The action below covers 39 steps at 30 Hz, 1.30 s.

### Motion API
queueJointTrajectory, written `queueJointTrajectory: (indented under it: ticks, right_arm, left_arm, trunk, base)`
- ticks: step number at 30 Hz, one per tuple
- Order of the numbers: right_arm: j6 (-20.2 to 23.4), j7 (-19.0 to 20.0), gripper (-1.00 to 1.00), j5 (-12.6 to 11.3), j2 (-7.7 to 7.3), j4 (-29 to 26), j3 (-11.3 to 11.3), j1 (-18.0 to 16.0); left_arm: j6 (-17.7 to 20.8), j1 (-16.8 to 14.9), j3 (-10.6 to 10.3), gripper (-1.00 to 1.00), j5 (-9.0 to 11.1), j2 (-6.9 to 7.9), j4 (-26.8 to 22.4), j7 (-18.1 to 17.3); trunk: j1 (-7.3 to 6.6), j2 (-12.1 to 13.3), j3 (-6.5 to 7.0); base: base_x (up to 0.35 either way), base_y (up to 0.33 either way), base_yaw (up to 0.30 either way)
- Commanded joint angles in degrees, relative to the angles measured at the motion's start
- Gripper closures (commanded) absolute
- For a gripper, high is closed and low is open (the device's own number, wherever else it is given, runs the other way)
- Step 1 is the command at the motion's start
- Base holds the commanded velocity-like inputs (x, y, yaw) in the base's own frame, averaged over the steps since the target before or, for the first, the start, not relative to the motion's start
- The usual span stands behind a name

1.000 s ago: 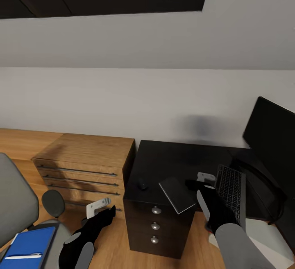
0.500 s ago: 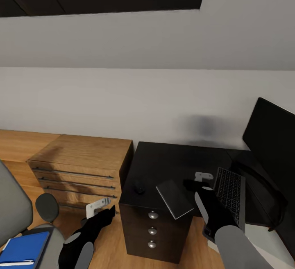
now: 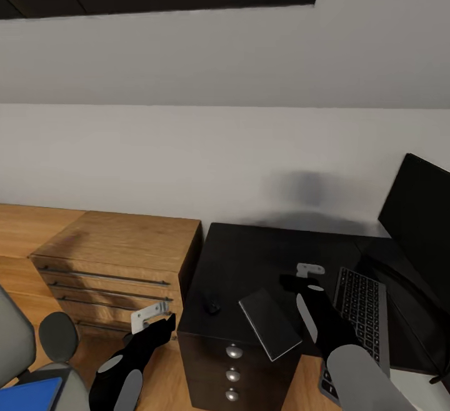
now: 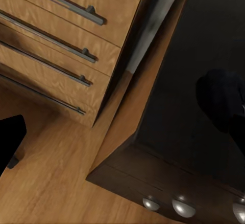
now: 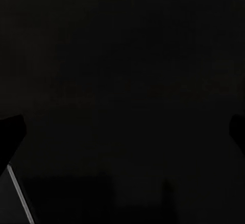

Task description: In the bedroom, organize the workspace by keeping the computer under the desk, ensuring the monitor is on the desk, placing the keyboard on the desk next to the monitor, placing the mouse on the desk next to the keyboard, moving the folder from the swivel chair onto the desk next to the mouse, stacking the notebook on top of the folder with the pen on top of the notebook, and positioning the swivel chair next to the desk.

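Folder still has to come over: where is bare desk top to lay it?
Bare top lies on the desk behind the mouse and notebook, up to the wall. The front edge is crowded: mouse, notebook, right gripper, then keyboard under the monitor.

table [image 3: 262,254] black | mouse [image 3: 214,305] 8 o'clock | notebook [image 3: 270,323] 6 | keyboard [image 3: 362,311] 4 | monitor [image 3: 419,211] 3

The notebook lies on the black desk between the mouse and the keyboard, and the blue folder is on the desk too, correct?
Not quite. The notebook does lie on the desk between the mouse and the keyboard, but the folder is not on the desk. The head view shows it low at the left edge, on the swivel chair.
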Motion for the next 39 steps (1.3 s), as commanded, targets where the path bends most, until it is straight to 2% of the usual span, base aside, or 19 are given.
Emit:
queueJointTrajectory:
  ticks: [1, 9, 19, 23, 30, 39]
  right_arm:
    - [0.3, 0.0, -1.00, 0.1, 0.05, -0.1, 0.0, 0.0]
    - [0.5, 0.0, -1.00, 0.0, 0.06, -0.2, 1.4, 0.0]
    - [0.7, 0.0, -1.00, -0.1, 0.06, 0.1, 1.4, 0.0]
    - [0.7, 1.2, -1.00, -0.1, 0.06, 0.3, 1.4, 0.0]
    - [0.7, 5.7, -1.00, 0.0, 0.06, 1.0, 1.4, 0.0]
    - [0.7, 7.1, -1.00, 0.1, 0.18, 3.8, 2.6, 0.0]
  left_arm:
    - [0.1, 0.0, -0.1, -1.00, 0.6, 0.01, -0.1, 0.6]
    - [0.2, 0.0, -0.1, -1.00, 0.6, 0.01, -0.1, 0.6]
    - [0.1, 0.0, -0.1, -1.00, 0.6, 0.01, -0.1, 0.6]
    - [0.1, 0.0, 0.0, -1.00, 0.6, 0.01, -0.1, 0.6]
    - [0.1, 0.0, -0.1, -1.00, 0.6, 0.01, -0.1, 0.6]
    - [0.2, 0.0, 0.0, -1.00, 0.6, 0.01, -0.1, 0.6]
  trunk:
    - [0.01, 0.0, -0.07]
    - [0.01, 0.0, -0.07]
    - [0.01, 0.0, -0.07]
    - [0.01, 0.0, -0.07]
    - [0.01, 0.0, -0.07]
    - [0.01, 0.0, -0.07]
  base:
    - [0.018, 0.000, 0.000]
    - [0.017, 0.000, 0.000]
    - [0.234, 0.000, 0.000]
    - [0.086, 0.000, 0.000]
    - [0.172, 0.000, 0.000]
    - [0.162, 0.000, 0.000]
